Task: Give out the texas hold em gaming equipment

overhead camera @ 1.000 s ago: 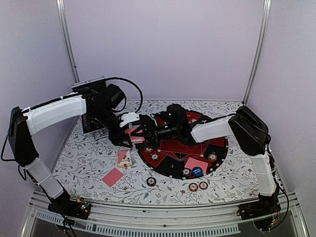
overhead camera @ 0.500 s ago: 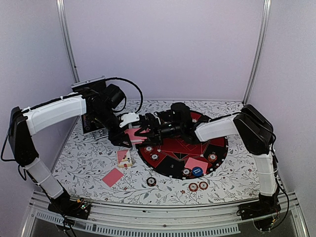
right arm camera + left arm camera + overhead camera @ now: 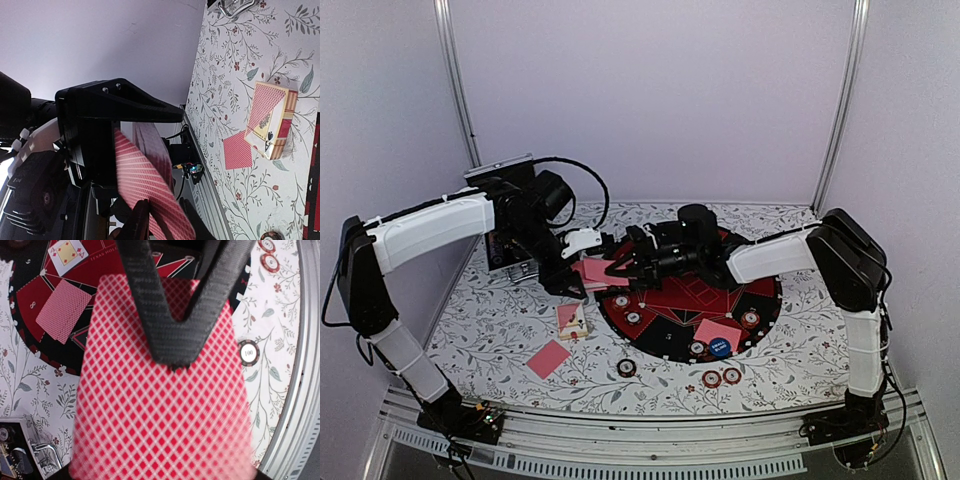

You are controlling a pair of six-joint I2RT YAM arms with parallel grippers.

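My left gripper point(image 3: 578, 272) is shut on pink-backed playing cards point(image 3: 594, 271), held above the table's left-middle; their back point(image 3: 160, 410) fills the left wrist view. My right gripper point(image 3: 623, 267) meets them from the right. Its black fingers point(image 3: 172, 335) converge to a V over the top card. In the right wrist view a pink card point(image 3: 150, 200) runs between that gripper's fingers point(image 3: 137, 222), not yet pinched. On the round red-and-black mat point(image 3: 760, 300) lie a face-down card point(image 3: 717, 333), a blue button disc point(image 3: 719, 347) and several chips point(image 3: 633, 318).
A card box point(image 3: 572, 318) and a loose pink card point(image 3: 549, 358) lie on the floral table left of the mat. Three chips point(image 3: 710, 379) sit near the front edge. The black silver-edged case point(image 3: 508, 250) stands at the back left behind my left arm.
The right gripper's jaws have narrowed onto the top card at the left gripper. The right arm's elbow and wrist have shifted slightly rightward. The left arm has stayed put.
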